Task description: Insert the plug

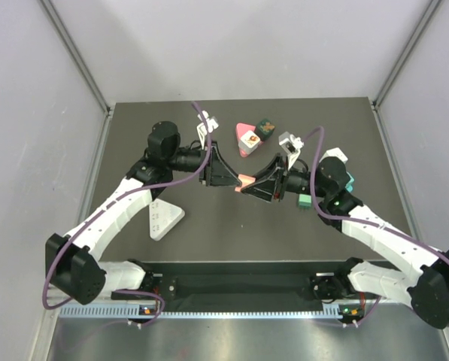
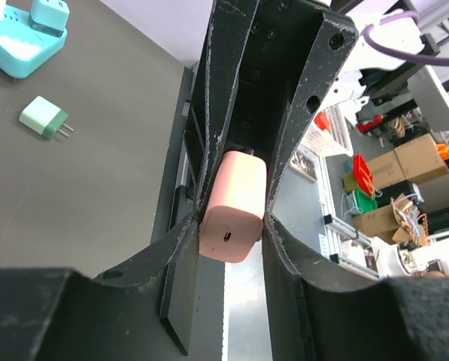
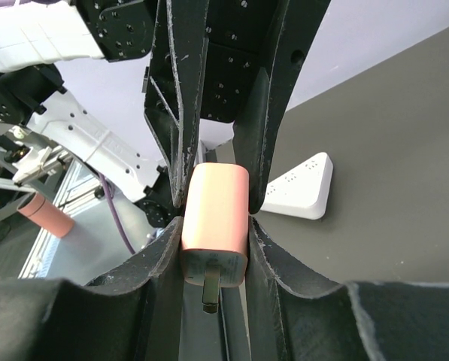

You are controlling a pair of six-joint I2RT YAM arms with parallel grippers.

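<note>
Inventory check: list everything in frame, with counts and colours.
pink plug: 1, pink, centre, clamped between both grippers
white power strip: 1, white, near left
pink power strip: 1, pink, far centre
white plug: 1, white, on that strip
dark plug: 1, dark, on that strip
teal power strip: 1, teal, right side, pale plug seated on it
green plug: 1, green, loose near teal power strip
left gripper: 1, black, shut on pink plug
right gripper: 1, black, shut on pink plug

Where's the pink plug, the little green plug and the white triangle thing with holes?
pink plug (image 3: 215, 218): right wrist view, middle of its pink body.
green plug (image 2: 42, 117): left wrist view, its pale green body.
white triangle socket block (image 3: 303, 188): right wrist view, its top face.
</note>
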